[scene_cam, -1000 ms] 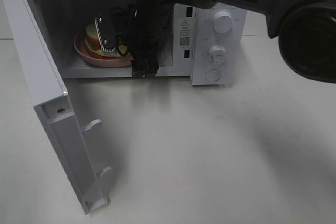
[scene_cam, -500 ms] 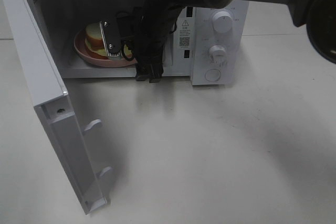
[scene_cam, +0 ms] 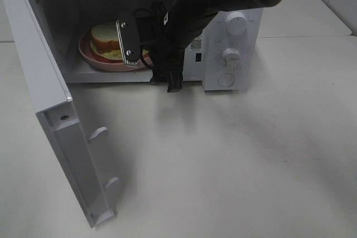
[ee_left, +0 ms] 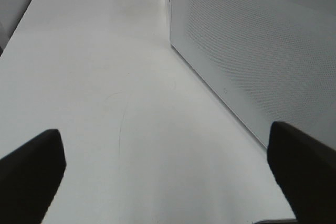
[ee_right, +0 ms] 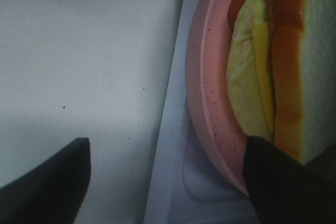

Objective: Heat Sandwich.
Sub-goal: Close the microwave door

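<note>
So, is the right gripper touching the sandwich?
Cannot tell. Right wrist view: one finger of the right gripper overlaps the sandwich and pink plate; no plain gap or contact.

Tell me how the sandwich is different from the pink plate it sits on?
The plate is pink all over; the sandwich is white bread with yellow-green filling. The plate is round and wider; the sandwich is smaller and fits inside its rim. The plate lies underneath; the sandwich rests on top of it. Both sit inside the open microwave.
</note>
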Tool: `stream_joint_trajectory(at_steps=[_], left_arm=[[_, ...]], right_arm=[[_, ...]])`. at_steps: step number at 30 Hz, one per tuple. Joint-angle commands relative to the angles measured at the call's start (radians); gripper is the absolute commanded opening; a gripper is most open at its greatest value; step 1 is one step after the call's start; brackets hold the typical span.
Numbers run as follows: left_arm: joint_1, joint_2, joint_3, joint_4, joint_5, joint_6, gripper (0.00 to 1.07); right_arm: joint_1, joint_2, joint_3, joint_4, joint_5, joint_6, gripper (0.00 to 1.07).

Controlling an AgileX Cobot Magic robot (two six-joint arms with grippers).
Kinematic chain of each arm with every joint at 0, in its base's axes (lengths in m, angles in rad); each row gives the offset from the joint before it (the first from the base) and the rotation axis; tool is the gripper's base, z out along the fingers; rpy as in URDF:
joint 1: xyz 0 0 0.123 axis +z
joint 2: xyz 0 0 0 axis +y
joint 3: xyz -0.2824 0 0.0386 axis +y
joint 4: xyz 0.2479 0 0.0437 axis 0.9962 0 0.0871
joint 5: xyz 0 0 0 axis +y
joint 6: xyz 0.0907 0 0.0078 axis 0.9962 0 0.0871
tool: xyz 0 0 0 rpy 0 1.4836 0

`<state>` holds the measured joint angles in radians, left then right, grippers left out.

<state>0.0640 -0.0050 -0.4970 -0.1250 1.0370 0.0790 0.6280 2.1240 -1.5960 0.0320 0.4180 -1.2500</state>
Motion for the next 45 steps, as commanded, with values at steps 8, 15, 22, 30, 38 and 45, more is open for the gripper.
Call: stream_joint_trajectory(at_steps=[8, 15, 22, 30, 38, 45], left_arm=[[-0.004, -0.026, 0.004, -0.007, -0.009, -0.005, 1.01], [-0.004, -0.026, 0.004, -0.007, -0.009, -0.005, 1.01], [-0.004, -0.026, 0.004, -0.007, -0.009, -0.005, 1.01], [-0.004, -0.026, 0.004, -0.007, -0.009, -0.005, 1.01], [-0.004, -0.026, 0.004, -0.007, -0.009, -0.005, 1.01], [-0.004, -0.026, 0.004, -0.007, -0.009, -0.005, 1.01]], right_arm=[[0.002, -0.145, 0.217, 0.007, -0.121, 0.007, 0.76], [0.002, -0.28, 0.384, 0.024, -0.185, 0.006, 0.76], [0.002, -0.402, 0.532, 0.086, -0.235, 0.006, 0.76], [0.002, -0.524, 0.68, 0.122, -0.234, 0.048, 0.76], [0.002, -0.683, 0.78, 0.132, -0.147, 0.319, 0.76], [0.002, -0.77, 0.794, 0.131, -0.003, 0.575, 0.76]])
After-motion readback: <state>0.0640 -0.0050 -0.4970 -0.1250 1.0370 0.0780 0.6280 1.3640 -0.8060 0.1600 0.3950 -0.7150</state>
